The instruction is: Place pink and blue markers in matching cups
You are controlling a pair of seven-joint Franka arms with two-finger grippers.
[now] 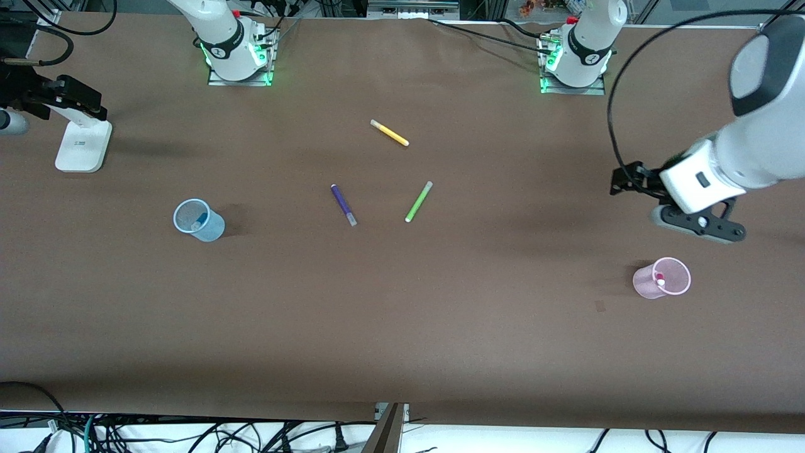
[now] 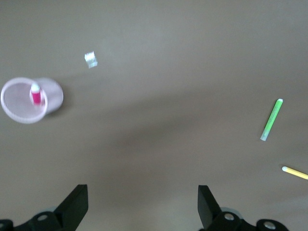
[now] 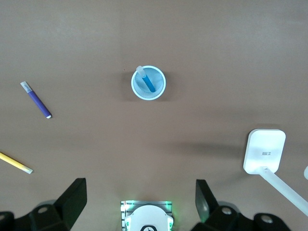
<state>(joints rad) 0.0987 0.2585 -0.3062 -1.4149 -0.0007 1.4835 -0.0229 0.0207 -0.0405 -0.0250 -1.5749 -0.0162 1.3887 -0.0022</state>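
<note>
Left wrist view: the left pincer (image 2: pixel 139 211) hung with its fingers spread wide and nothing between them, over bare bench (image 1: pixel 402 327) at the left arm's end. The pink cup (image 2: pixel 30 99) stood close by, upright, with the pink marker (image 2: pixel 35 94) inside it, pale cap up and leaning on the wall. In the front view the same pink cup (image 1: pixel 663 277) lay nearer to the camera than the left pincer (image 1: pixel 698 224), with the pink marker (image 1: pixel 660 279) showing at its rim.

Right wrist view: the right pincer (image 3: pixel 139 207) was likewise spread and empty, held high near the right arm's base; the arm looked to be waiting. The blue cup (image 3: pixel 148 83) stood upright with the blue marker (image 3: pixel 146 80) slanted inside it. In the front view the blue cup (image 1: pixel 198 219) sat toward the right arm's end, well apart from the pink cup.

Judgement: both markers sat in their matching cups, so the placing appeared complete; only clearing the arms seemed left.

Other items, all placed from the pink cup, toward the right arm's end and farther from the camera: green marker (image 1: pixel 418 201), purple marker (image 1: pixel 343 204) just past it, yellow marker (image 1: pixel 389 133) farthest. A white stand (image 1: pixel 83 146) stood farther from the camera than the blue cup. A small pale scrap (image 2: pixel 90 59) lay near the pink cup. Nothing obstructed either cup.
</note>
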